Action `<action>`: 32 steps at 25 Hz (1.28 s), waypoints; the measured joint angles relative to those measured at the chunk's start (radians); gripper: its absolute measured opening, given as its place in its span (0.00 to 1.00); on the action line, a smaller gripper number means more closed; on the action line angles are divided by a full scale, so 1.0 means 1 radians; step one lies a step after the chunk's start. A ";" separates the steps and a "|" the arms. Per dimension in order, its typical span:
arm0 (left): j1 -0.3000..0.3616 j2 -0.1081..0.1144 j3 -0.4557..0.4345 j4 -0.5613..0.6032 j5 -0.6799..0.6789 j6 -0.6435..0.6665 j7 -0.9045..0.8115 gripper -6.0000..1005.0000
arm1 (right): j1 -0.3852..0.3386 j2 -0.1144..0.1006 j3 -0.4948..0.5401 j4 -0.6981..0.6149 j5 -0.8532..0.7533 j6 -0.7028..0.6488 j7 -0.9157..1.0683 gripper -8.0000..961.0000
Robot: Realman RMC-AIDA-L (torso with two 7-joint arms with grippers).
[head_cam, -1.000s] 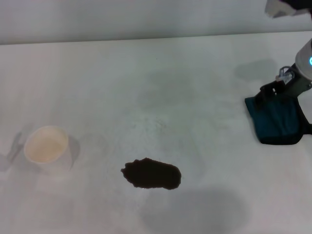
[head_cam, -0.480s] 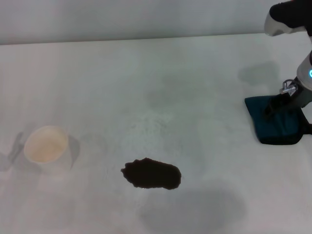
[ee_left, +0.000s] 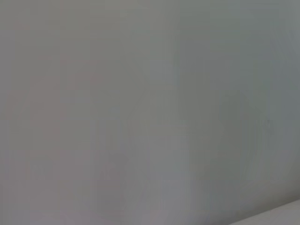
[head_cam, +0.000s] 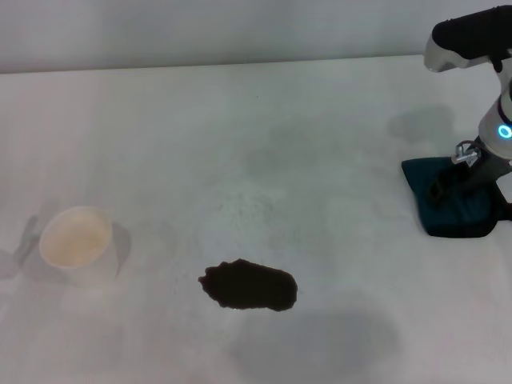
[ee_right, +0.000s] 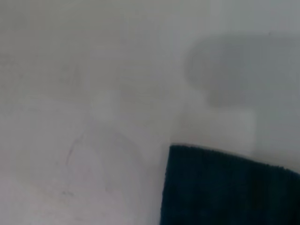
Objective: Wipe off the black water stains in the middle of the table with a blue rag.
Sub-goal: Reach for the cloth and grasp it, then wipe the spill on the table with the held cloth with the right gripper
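The black water stain (head_cam: 249, 286) is one dark oval blotch on the white table (head_cam: 264, 144), at the front middle. The blue rag (head_cam: 460, 212) lies flat at the right edge of the table, far from the stain. My right gripper (head_cam: 450, 182) reaches down onto the rag's back half, its dark tips against the cloth. The right wrist view shows a corner of the rag (ee_right: 225, 187) on the bare table. My left gripper is out of view, and the left wrist view shows only a blank grey surface.
A cream-white paper cup (head_cam: 78, 244) stands at the front left, well apart from the stain. The table's far edge runs along the top of the head view. The right arm's shadow falls behind the rag.
My right arm has swung further into view at the top right and its wrist has shifted slightly over the rag. The rag, stain and cup have not moved.
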 joint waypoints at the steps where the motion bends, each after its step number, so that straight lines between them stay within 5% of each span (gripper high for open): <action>1: 0.000 0.000 0.000 0.000 0.000 0.000 0.000 0.88 | 0.005 0.000 -0.002 0.007 -0.002 -0.001 0.000 0.57; 9: 0.000 0.000 0.000 0.003 0.000 -0.001 0.000 0.88 | 0.040 -0.001 -0.005 0.058 -0.055 -0.002 -0.001 0.52; 15: -0.001 -0.001 0.000 0.004 0.000 -0.006 0.000 0.88 | 0.046 -0.004 -0.004 0.054 -0.055 -0.001 -0.005 0.30; 17: -0.003 -0.001 0.000 0.005 -0.001 -0.006 0.000 0.88 | 0.047 -0.002 -0.004 0.050 -0.051 -0.001 -0.017 0.10; 23: -0.014 -0.002 0.000 0.005 -0.003 -0.010 0.000 0.88 | 0.040 0.010 -0.053 0.007 -0.002 0.005 -0.028 0.09; 32: -0.039 0.000 -0.001 0.001 -0.020 -0.025 0.000 0.88 | -0.040 0.012 -0.319 -0.244 0.191 0.047 0.076 0.09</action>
